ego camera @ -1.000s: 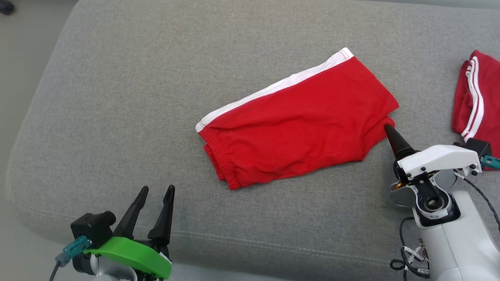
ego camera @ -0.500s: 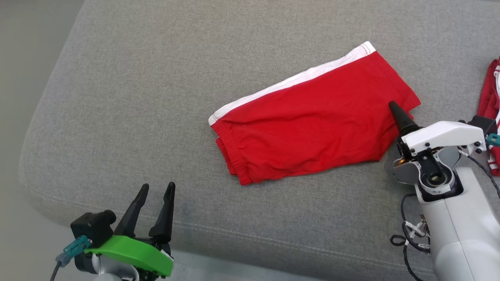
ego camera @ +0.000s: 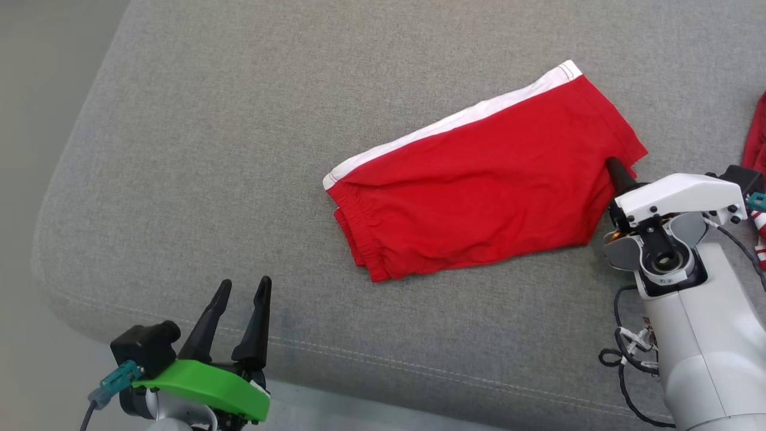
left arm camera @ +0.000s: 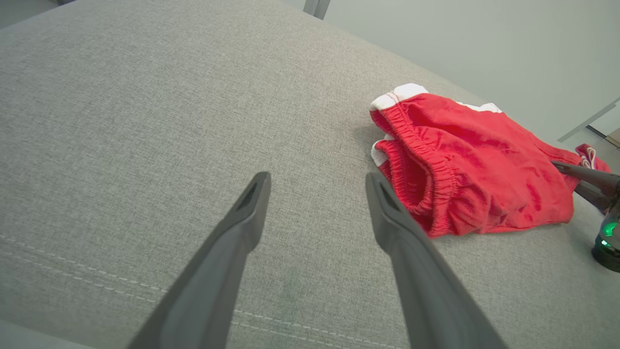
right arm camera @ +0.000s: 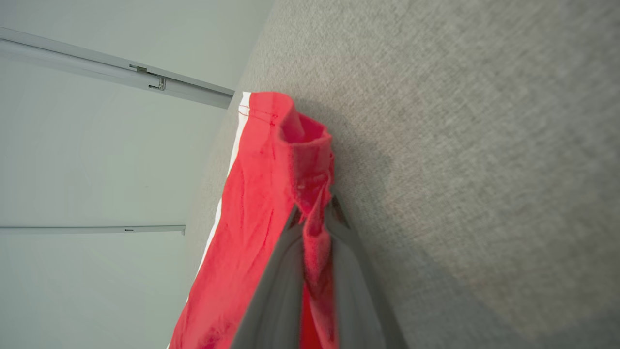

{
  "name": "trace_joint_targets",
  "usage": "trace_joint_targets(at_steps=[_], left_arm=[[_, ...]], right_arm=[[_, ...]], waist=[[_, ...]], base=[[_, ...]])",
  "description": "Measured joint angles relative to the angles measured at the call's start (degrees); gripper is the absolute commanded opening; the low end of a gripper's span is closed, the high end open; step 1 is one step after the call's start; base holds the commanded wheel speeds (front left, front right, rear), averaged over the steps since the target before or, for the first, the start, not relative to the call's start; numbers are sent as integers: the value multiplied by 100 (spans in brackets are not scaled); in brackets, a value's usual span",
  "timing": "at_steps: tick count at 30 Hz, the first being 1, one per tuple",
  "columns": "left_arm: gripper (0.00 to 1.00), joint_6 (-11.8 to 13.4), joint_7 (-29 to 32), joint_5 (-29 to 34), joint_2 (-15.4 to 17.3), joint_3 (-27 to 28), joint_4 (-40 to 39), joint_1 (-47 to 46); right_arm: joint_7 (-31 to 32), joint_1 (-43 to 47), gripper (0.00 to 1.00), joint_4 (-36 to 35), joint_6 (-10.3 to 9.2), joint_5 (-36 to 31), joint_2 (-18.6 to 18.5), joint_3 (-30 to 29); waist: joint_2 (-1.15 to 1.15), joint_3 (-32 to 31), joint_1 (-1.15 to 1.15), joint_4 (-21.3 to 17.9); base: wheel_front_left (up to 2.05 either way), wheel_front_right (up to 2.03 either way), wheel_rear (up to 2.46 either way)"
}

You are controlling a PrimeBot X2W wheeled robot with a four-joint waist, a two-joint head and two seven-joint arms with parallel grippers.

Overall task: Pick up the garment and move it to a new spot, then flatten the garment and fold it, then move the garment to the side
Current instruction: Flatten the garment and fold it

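Fingers of the right gripper point(ego camera: 613, 163) are clamped on a hem corner of the red cloth shorts with a white side stripe point(ego camera: 479, 179). The right wrist view shows a ridge of red cloth squeezed between the two dark tips. A second ago those tips only touched the lower hem from outside. Now they sit over the corner nearest the right edge of the grey fabric cushion point(ego camera: 209, 149).

The head camera has swung meanwhile, so the shorts' drift across that view is the camera's doing, not a drag. Measured against the second red garment with white stripes point(ego camera: 755, 137) at the cushion's right edge, they appear to lie where they lay. That piece is now mostly cut off, so the comparison is rough.

The shorts rest doubled and fairly flat, right of the cushion's middle, with the elastic waistband towards the left and near edges and the stripe along the far side. The left gripper point(ego camera: 245, 281) hangs over the near edge toward the left corner, its fingers spread wide and holding nothing, well apart from the waistband.

On this evidence the fold looks done, and the grasp opens the last step: hauling the garment aside. With only one corner held, the layers may slide apart when pulled.
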Motion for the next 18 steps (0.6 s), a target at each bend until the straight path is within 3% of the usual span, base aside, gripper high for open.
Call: trace_joint_targets(at_steps=[9,18], left_arm=[[100,0,-1,0,-51,166,22,77],[100,0,-1,143,-62,300,15,201]], right_arm=[[-151,-97,0,174,26,-82,-18,4],[-296,-97,0,286,79,-81,-324,-219]], waist=[[0,-68,0,-74],[0,-214,0,-290]], base=[[0,0,0],[0,0,0]])
